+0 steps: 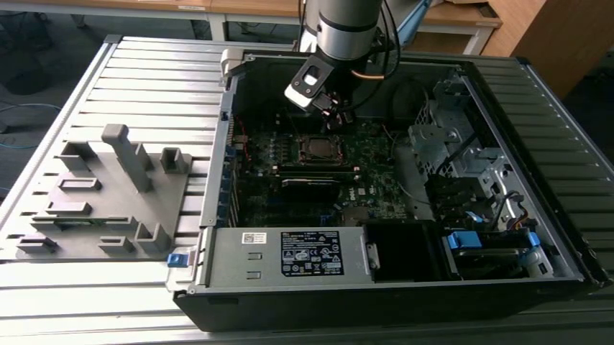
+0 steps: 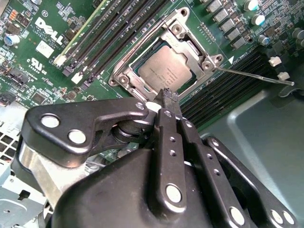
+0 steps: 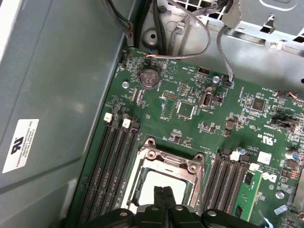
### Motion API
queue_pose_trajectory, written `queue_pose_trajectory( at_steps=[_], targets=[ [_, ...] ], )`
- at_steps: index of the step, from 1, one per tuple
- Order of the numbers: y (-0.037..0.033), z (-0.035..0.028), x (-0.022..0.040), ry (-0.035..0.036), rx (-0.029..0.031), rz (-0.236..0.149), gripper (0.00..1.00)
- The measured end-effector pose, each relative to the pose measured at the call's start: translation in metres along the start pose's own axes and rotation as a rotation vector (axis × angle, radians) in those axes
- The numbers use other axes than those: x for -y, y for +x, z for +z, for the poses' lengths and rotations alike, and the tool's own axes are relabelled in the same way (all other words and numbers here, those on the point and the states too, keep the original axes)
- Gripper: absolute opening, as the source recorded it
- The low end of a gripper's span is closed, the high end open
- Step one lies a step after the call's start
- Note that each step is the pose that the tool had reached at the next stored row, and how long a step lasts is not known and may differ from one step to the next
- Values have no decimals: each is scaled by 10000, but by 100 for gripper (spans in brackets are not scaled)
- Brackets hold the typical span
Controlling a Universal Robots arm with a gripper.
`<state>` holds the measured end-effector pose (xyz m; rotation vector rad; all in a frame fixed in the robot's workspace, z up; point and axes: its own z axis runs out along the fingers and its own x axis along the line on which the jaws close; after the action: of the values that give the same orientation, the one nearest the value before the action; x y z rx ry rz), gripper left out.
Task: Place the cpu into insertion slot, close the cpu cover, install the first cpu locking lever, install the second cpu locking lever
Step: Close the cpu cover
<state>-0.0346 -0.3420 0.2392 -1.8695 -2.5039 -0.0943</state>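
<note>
The cpu [image 2: 164, 71] lies flat in its socket on the green motherboard, grey face up, and also shows in the first wrist view [image 3: 164, 180]. The silvery cpu cover [image 2: 183, 38] lies down around it, framing the chip [image 3: 152, 159]. One thin locking lever [image 2: 251, 76] sticks out sideways from the socket over the memory slots. My gripper [image 2: 167, 95] hangs just above the socket's edge, fingers shut with nothing between them. It shows in the first wrist view [image 3: 164, 191] and in the exterior view [image 1: 336, 115], above the socket [image 1: 317, 147].
Black memory slots [image 2: 114, 38] flank the socket on both sides. The open computer case has a grey wall [image 3: 57, 95] close by, cables [image 3: 190, 28], a drive cage [image 1: 461, 144] and a power supply [image 1: 287, 255]. A grey fixture [image 1: 106, 194] stands on the slatted table.
</note>
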Motion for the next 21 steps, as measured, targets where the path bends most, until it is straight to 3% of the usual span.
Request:
queue_pose_trajectory(
  at_steps=[21],
  targets=[
    [0,0,0,12,-11,-258,11]
  ],
)
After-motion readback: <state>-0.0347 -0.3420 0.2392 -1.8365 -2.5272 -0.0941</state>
